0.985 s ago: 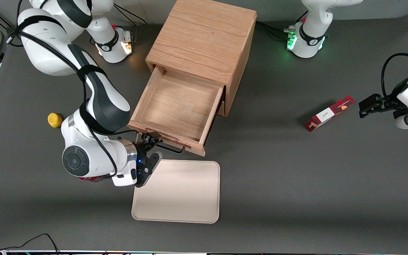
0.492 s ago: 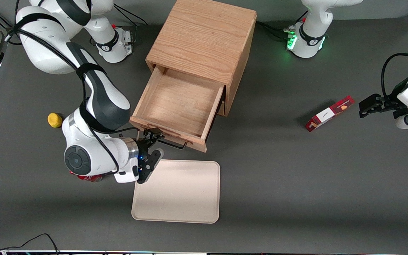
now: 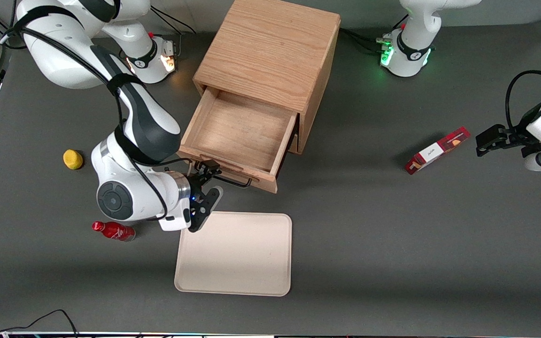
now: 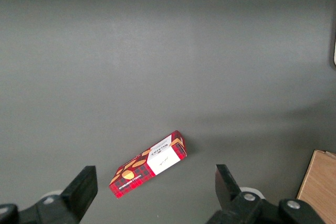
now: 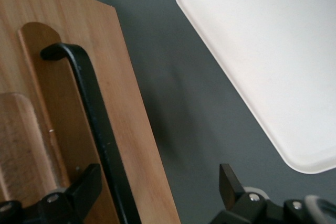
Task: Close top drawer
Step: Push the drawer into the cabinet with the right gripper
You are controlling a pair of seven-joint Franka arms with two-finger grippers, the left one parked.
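Grey worktop (image 3: 392, 244), oak cabinet (image 3: 270, 51), top drawer (image 3: 240, 136) pulled out toward the front camera, hollow bare, gripper (image 3: 210, 180) at its black handle (image 3: 233, 182), fingers (image 5: 79, 190) spread wide, one finger touching the bar.

A dark grey desk (image 3: 392, 244) carries a light oak cabinet (image 3: 270, 51), a cream tray (image 3: 237, 256) nearer the front camera, a yellow lemon-like object (image 3: 73, 159) and a red bottle (image 3: 113, 231) lying flat toward the working arm's end, and a red tartan box (image 3: 436, 150) toward the parked arm's end.
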